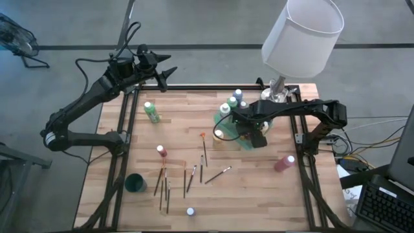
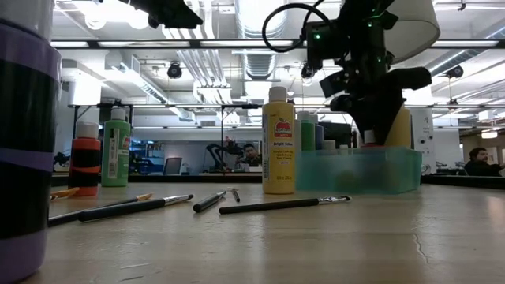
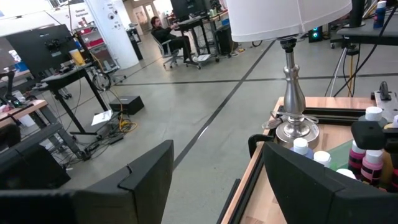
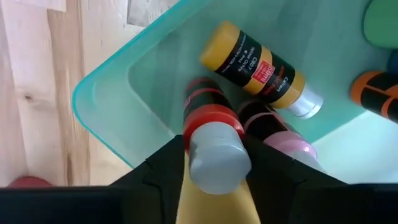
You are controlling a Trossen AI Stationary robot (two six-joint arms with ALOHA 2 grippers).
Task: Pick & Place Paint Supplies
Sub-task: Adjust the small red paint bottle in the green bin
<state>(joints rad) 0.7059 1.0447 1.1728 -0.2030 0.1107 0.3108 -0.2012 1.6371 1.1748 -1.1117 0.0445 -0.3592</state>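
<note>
- Right pincer [image 4: 214,163] sits over the tray [image 4: 106,106], fingers on either side of a red bottle [image 4: 208,134] with a grey cap; the bottle looks gripped.
- Risk: the bottle is down beside a yellow bottle [image 4: 258,65] lying in the tray; released here it may lean on that one, roll, or tip against the tray wall.
- Risk: the right arm is close to the lamp [image 1: 301,35] beside the tray; a wide swing could knock it.
- Left pincer [image 1: 165,74] waits open, far from the tray, at the counter [image 1: 259,194] edge.
- Brushes [image 1: 194,176] and more bottles lie on the wooden counter, apart from the tray.
- Room: open workshop, concrete floor, desks, people seated.
</note>
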